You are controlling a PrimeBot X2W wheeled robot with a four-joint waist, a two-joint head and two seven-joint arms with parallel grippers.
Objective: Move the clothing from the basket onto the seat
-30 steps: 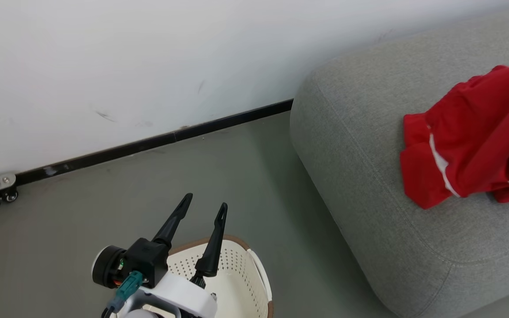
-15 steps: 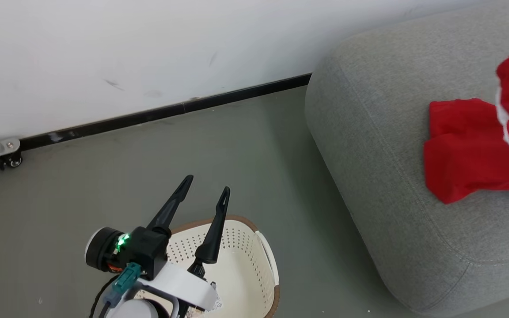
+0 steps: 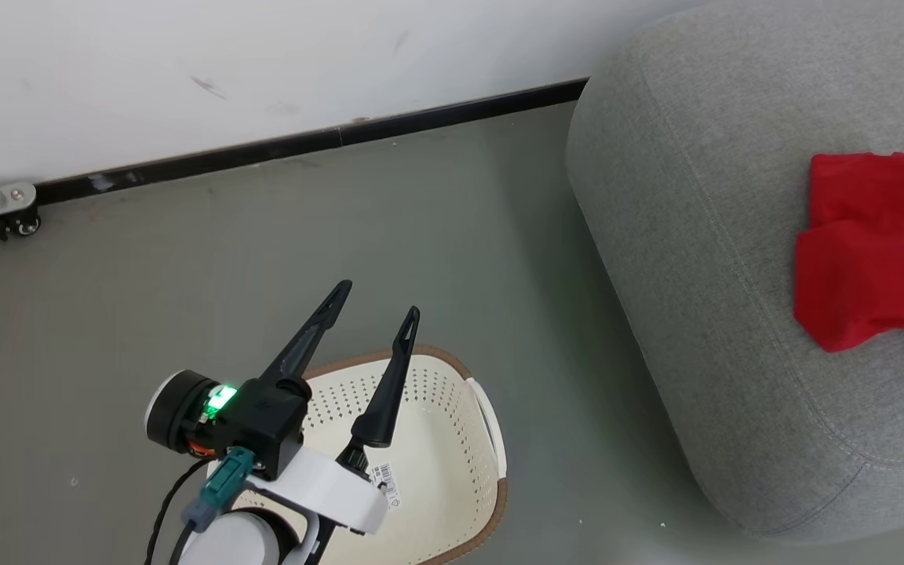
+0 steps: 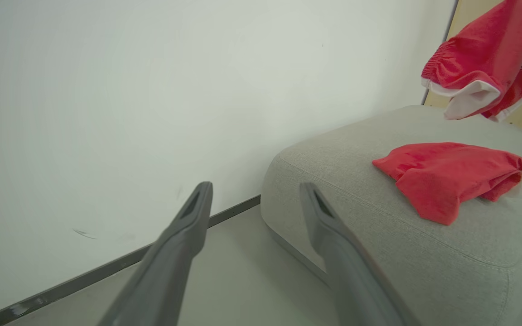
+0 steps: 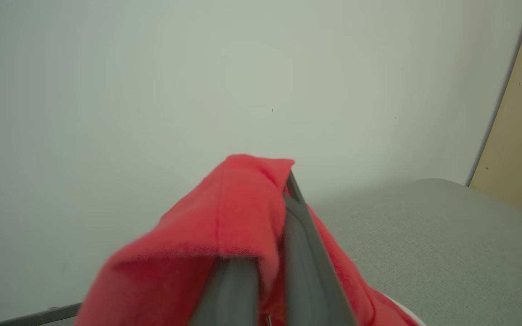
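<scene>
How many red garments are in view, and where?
2. One garment lies on the sofa; the other garment hangs above it, shut in the right gripper. The left arm hides part of the basket, so more may remain.

The left jaws are showing two long black fingers [image 3: 307,349], tapering to slotted tips and rising from a black boxy housing [image 3: 267,420] where a green light [image 3: 220,398] is glowing. A round black motor drum [image 3: 173,412] with a white cap and an orange ring is adjoining it. A teal plug [image 3: 224,479] is feeding a black cable [image 3: 163,510]. A barcode sticker inside the basket is showing next to a white wrist shell [image 3: 326,493]. The right jaws' fingers [image 5: 308,271] are appearing dark grey.
</scene>
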